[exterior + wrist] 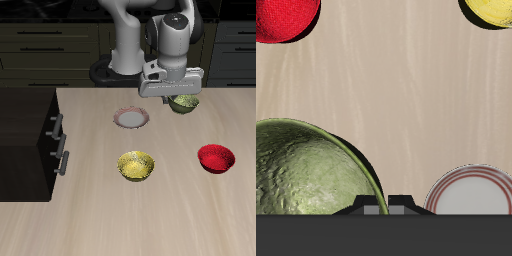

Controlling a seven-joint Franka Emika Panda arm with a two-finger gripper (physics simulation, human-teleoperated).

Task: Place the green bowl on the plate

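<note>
Your tool (178, 93) hangs above the counter, beside the plate (131, 117); its fingers grip the green bowl by the rim.

Glossy green bowl (306, 170), speckled inside; pale wood-grain table (396, 90), seemingly matt.

Dark cabinets (40, 25) behind a pale wooden table (150, 215).

The green bowl (184, 102) is held upright above the table toward the back, its glossy olive, pale-speckled inside (301, 170) showing. The plate (132, 117) is lying flat just beside it, whitish centre, pinkish-brown rim (471, 192), apart.
</note>
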